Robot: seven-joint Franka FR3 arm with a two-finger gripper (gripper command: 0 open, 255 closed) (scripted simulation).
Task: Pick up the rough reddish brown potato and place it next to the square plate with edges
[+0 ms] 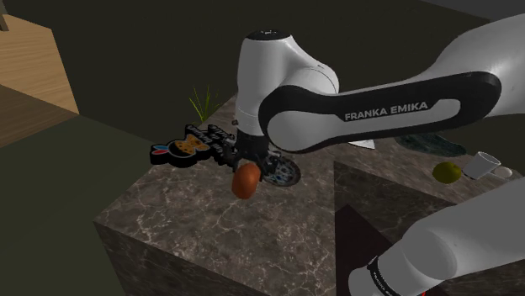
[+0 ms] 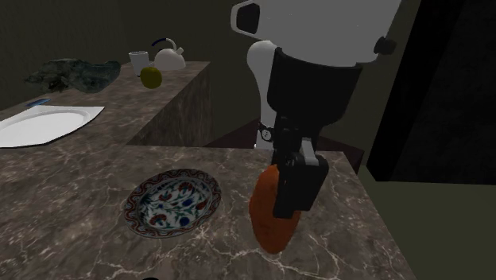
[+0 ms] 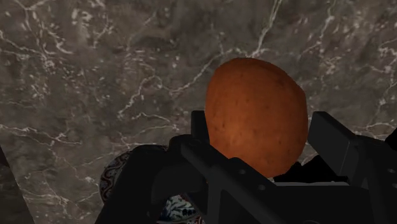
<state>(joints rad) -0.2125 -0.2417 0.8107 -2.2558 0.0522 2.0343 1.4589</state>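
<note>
**A:** Arm pose?

**B:** Item 1, white arm (image 1: 379, 105): forearm abt level across the shoulder view, wrist bent down. Black gripper (image 2: 296, 179) points at the marble counter (image 2: 71, 215).

**A:** Grip?

**B:** Both fingers (image 3: 334, 140) clamped on the potato (image 2: 273, 227), one each side. Reddish-brown, speckled skin, hanging long end down, low over the marble. Touching it or not, can't tell.

**A:** Containers?

**B:** Item 2, round patterned dish (image 2: 171, 203), red/blue floral inside. It's just beside the potato, on the second ext. view's left, not touching it.
Item 3, white square plate (image 2: 44, 127) on the further counter, well apart from the potato.
Item 4, white cup (image 2: 138, 58) at the back, next to a white kettle (image 2: 169, 57); contents not visible. A yellow-green fruit (image 2: 151, 76) sits loose in front of those two.
</note>
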